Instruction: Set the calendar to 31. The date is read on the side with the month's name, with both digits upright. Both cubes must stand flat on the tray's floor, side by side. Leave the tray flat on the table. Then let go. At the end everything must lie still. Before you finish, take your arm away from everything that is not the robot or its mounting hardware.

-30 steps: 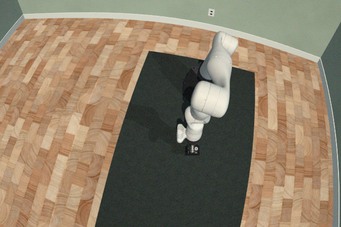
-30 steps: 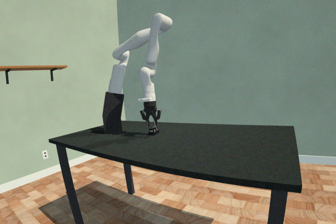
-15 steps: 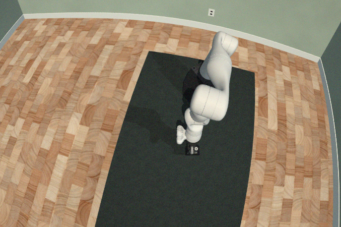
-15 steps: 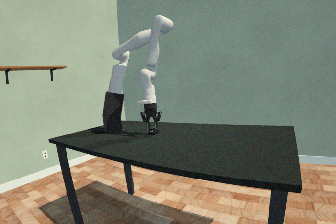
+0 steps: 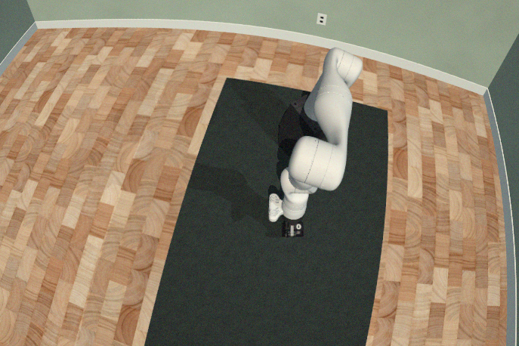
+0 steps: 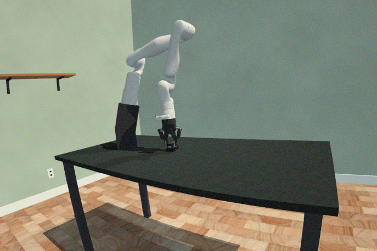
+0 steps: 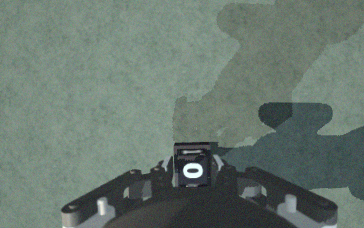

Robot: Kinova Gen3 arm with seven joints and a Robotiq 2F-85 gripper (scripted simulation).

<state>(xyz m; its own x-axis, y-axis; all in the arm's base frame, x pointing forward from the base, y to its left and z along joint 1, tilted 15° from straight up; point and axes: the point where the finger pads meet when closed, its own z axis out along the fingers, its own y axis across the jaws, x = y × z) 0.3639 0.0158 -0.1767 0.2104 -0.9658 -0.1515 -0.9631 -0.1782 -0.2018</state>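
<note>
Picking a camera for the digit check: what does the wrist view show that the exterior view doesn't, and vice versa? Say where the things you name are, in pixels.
Wrist only: a readable white 0 on the upward face of a cube (image 7: 193,170), between the jaws.

Exterior only: the wall shelf (image 6: 34,76), the wall outlet (image 6: 50,172), the table's legs (image 6: 76,201) and the arm's upper links (image 6: 173,53).

Both: the gripper (image 7: 192,164) (image 6: 171,144) down at the calendar, and the table top (image 7: 75,100) (image 6: 238,165). Neither settles whether the jaws grip the cube.
</note>
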